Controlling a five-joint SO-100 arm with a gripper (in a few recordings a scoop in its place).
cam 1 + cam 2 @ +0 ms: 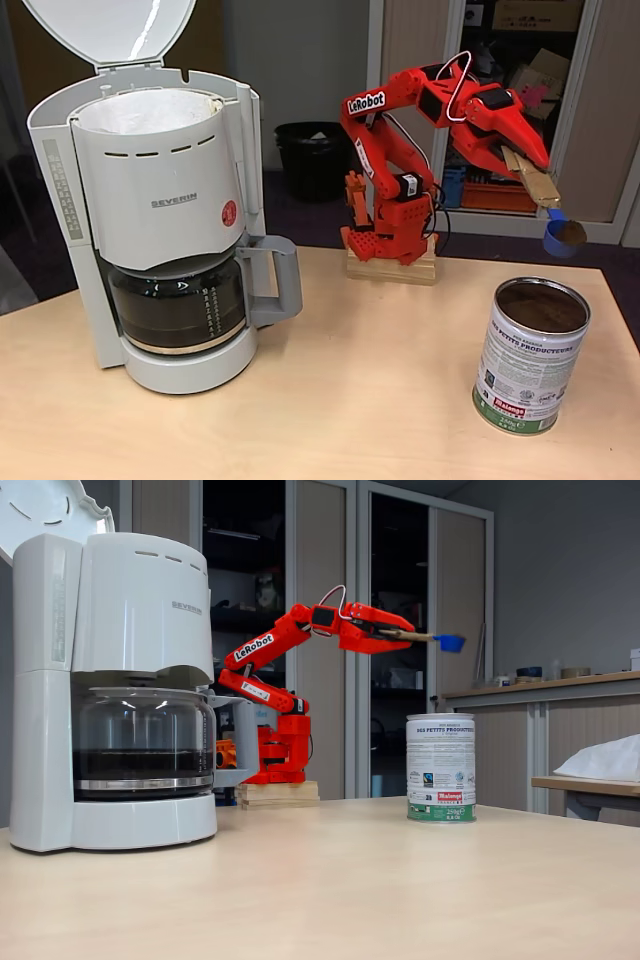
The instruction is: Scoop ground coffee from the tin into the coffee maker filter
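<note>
The dark brown ground coffee (pixel 541 307) fills the open cylindrical shiny metal tin (pixel 531 355) nearly to its rim; a further small heap of grounds (pixel 573 233) sits in the bowl of a small blue plastic scoop (pixel 563 236). The tin, with white printed label and green and red band at the base, stands upright on the light wooden table (pixel 380 400), at the right in both fixed views (pixel 441 768).

The scoop is held level above the tin, well clear of it. Its light brown handle (pixel 531 178) is pinched between the fingers of the red gripper (pixel 515 160), which are pressed together on the handle. The red arm (pixel 290 640), marked "LeRobot", is mounted on a wooden block (pixel 392 268) at the far table edge and reaches towards the right.

The white paper filter (pixel 150 112) lines the light-grey basket (pixel 155 190) of the large white "SEVERIN" coffee machine (pixel 110 690), at the left, well apart from the tin. Its lid (pixel 110 30) stands open. A glass carafe (pixel 180 305) with dark liquid sits beneath.
</note>
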